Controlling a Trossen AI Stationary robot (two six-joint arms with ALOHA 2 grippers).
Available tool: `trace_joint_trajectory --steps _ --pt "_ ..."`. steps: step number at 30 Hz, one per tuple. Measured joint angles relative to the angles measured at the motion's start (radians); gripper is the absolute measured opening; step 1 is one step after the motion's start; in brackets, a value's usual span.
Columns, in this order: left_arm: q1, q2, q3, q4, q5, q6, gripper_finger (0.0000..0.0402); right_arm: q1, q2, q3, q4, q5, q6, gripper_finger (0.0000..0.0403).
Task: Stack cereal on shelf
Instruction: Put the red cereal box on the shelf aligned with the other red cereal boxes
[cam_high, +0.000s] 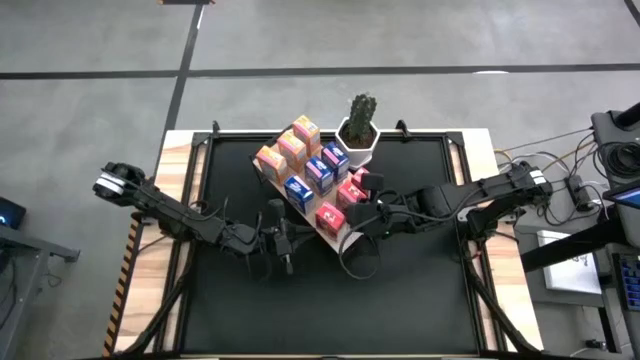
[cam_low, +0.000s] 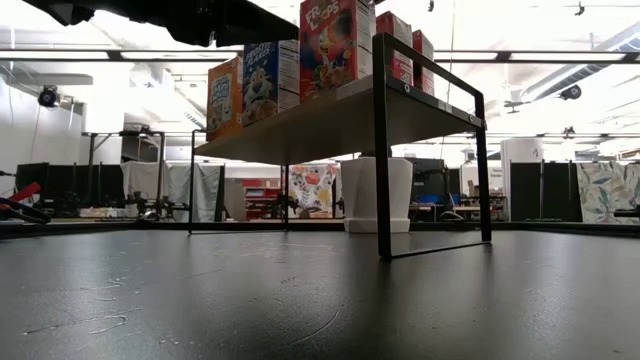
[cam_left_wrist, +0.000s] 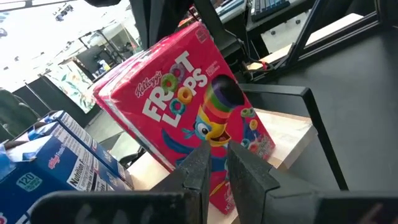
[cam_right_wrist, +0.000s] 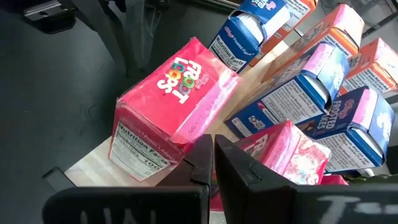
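Shelf: the shelf, a light-wood board on a black frame, stands diagonally in the far half of the tabletop, just beside the white potted cactus at the far edge.
Cereal: the cereal boxes stand on the board in rows, orange toward the far-left side, blue in the middle, pink toward the near-right end.
Left gripper: the left gripper hovers near the shelf's near side facing a pink Froot Loops box; jaws nearly closed, holding nothing.
Right gripper: the right gripper sits at the shelf's near-right end above that box; jaws pressed together, empty.
Handling: likely light, thin cardboard, stiff yet crushable, easily tipped.
Hold: best across the two narrow sides, gently.
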Motion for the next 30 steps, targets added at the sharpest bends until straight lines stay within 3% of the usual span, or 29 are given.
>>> trace_joint_trajectory --steps 25,30 --pt "-0.014 -0.013 0.0 0.008 -0.002 0.038 0.0037 0.022 -0.066 0.0 0.0 0.012 -0.023 0.0009" --pt "-0.051 -0.064 0.0 -0.019 -0.065 0.098 0.0037 0.058 -0.084 0.0 -0.001 0.011 -0.021 0.0009"
